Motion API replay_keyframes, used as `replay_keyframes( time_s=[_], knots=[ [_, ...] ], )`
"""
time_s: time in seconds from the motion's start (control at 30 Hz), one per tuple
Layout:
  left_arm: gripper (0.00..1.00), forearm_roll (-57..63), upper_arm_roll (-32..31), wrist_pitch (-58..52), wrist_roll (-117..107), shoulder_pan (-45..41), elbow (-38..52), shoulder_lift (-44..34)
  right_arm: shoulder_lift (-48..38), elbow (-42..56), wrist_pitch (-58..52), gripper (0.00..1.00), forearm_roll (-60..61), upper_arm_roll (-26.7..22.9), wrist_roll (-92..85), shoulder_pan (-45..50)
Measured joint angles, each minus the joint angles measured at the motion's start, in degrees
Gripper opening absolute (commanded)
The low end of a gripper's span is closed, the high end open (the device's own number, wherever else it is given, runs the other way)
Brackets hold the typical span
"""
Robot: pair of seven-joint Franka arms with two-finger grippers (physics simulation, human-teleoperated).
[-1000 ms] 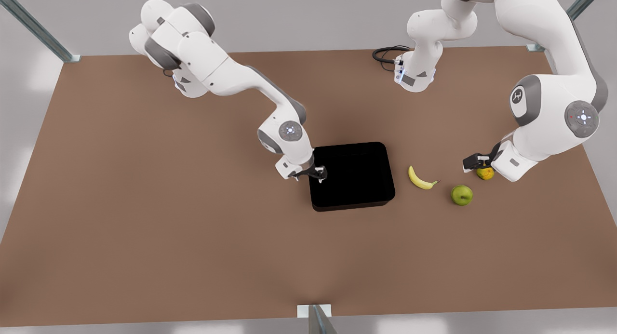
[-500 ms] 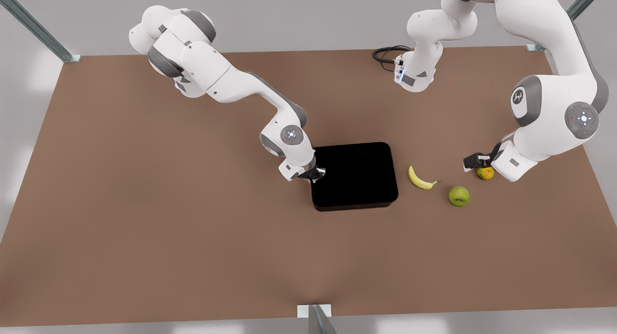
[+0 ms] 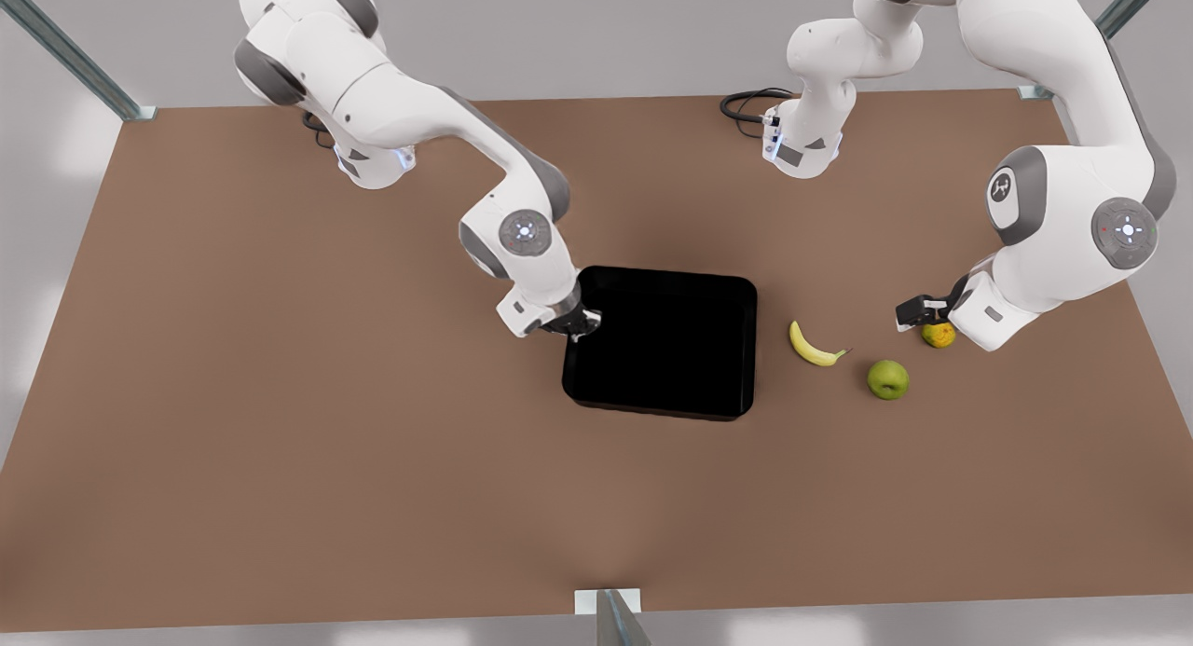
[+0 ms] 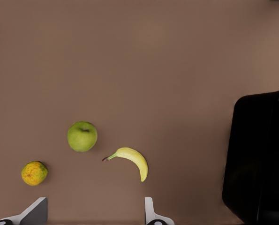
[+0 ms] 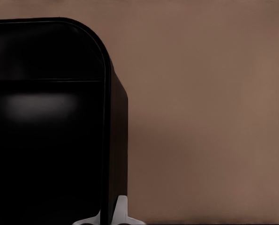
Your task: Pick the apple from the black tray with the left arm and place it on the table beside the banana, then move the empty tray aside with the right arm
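On the table point(image 3: 280, 422), going left to right: the right gripper point(image 3: 576, 327) is clenched on the nine o'clock wall of one black tray point(image 3: 666, 343). Then come one banana point(image 3: 814, 346), one apple point(image 3: 888, 379) at its four o'clock, and one orange fruit point(image 3: 939, 335). Over that fruit hangs the left gripper point(image 3: 918, 312), fingers point(image 4: 148, 211) spread and empty.

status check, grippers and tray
Right gripper shut on black tray wall. Left gripper open above orange fruit. Apple beside banana.

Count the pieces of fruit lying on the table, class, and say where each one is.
3. The banana lies just off the black tray, toward the front view's right; the apple sits beyond it; the small orange-yellow fruit lies under the left gripper.
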Motion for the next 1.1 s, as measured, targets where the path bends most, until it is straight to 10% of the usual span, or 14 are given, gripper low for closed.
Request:
replay_keyframes(
  time_s=[0.23, 0.6, 0.93, 1.0, 1.1],
  knots=[
    [1.00, 0.01, -0.01, -0.01, 0.14, -0.05, 0.01, 0.00, -7.75, 3.07, -18.30, 0.07, 4.12, -3.78, -14.56, -11.32],
    [1.00, 0.02, -0.07, -0.12, 0.24, -0.09, -0.06, 0.26, -10.09, 3.86, -30.51, 0.04, 6.98, -31.50, -47.16, -12.78],
    [1.00, 0.03, -0.09, -0.19, 0.28, -0.14, -0.07, 0.29, -1.25, 3.81, -30.03, 0.05, 7.61, -38.35, -68.19, -14.24],
    [1.00, 0.01, -0.10, -0.19, 0.27, -0.15, -0.06, 0.31, 0.94, 3.78, -28.64, 0.13, 7.57, -38.84, -71.13, -14.60],
    [1.00, 0.17, -0.27, -0.17, 0.33, -0.77, 0.74, 0.65, 2.54, 3.78, -26.92, 0.83, 7.15, -39.20, -74.93, -14.67]
  ],
)
